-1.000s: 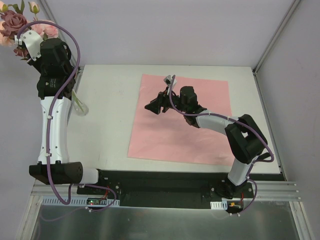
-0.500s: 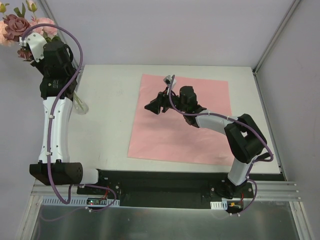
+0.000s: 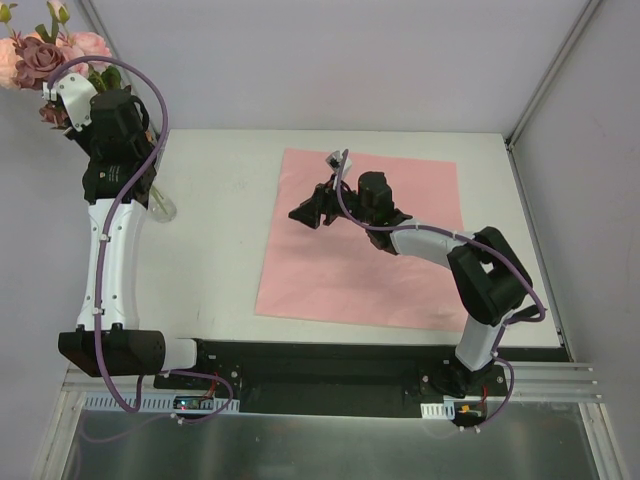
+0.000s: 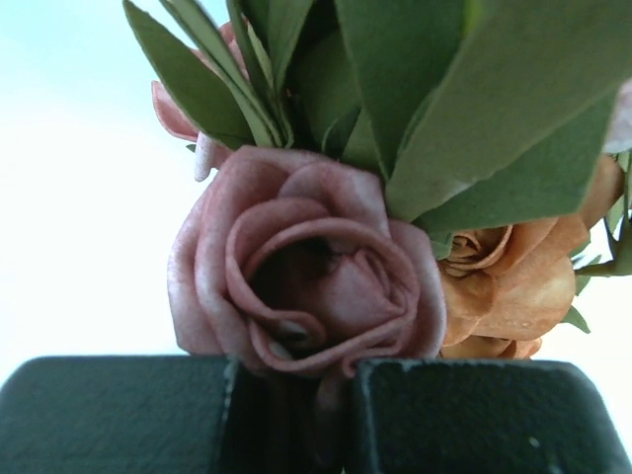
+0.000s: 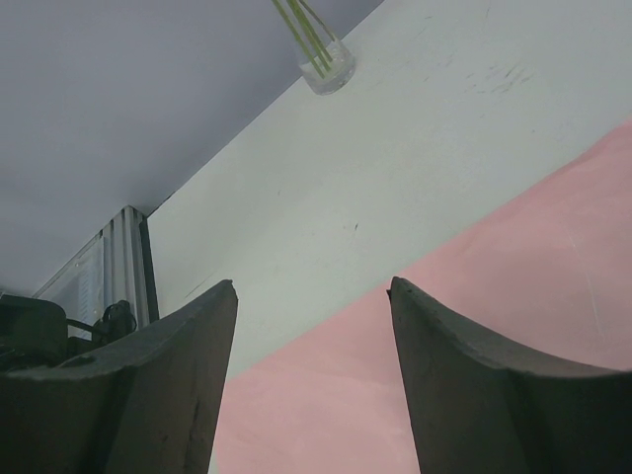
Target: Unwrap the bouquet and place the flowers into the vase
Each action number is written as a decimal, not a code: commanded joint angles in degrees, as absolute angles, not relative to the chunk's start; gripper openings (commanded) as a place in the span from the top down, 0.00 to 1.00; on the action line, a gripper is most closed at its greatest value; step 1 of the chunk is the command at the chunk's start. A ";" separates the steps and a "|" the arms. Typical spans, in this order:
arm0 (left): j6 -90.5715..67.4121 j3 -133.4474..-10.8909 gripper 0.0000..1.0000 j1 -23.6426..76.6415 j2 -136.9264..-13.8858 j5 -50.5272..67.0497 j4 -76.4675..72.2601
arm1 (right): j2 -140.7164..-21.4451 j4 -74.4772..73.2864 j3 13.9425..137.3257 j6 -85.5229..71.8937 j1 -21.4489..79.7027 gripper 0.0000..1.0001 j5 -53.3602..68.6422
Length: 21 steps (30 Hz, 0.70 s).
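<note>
Clamping the stems just under a mauve rose, the left gripper point(image 4: 293, 380) is closed tight on the long-stemmed peach-pink, mauve and rust-orange flowers point(image 3: 45, 55), held high and up-left of the small clear glass vase point(image 5: 327, 67). Thin green stem ends sit inside the vase, near the left edge of the white table point(image 3: 220, 250). The blooms hang out past that edge, so the bunch leans left. The flat pale pink paper sheet point(image 3: 370, 250) lies well right of the vase, fully unwrapped. The right gripper point(image 5: 314, 286) hovers over the sheet's vase-side edge with its jaws wide apart and nothing in them.

Risks, as I judge them:
- The vase is much shorter than the stems, so letting go while the bunch leans could tip it or let the flowers fall out.
- Any sideways pull from the left arm could drag the vase over.
- The right arm is too far from the vase to steady it.
</note>
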<state>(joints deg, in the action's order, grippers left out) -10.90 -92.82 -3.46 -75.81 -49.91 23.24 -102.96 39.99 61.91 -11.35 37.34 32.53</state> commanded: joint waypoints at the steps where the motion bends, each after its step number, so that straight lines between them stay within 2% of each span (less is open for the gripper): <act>1: -7.83 -94.74 1.00 -3.87 -75.14 -50.18 24.52 | -103.10 41.84 65.04 -11.60 37.09 0.34 34.28; 9: -0.54 -98.79 1.00 -3.78 -76.55 -42.72 20.39 | -103.62 41.84 65.30 -11.95 37.18 0.34 34.63; 21: 0.09 -94.22 1.00 -4.92 -77.17 -34.81 17.40 | -104.59 41.75 66.01 -12.30 37.18 0.34 35.07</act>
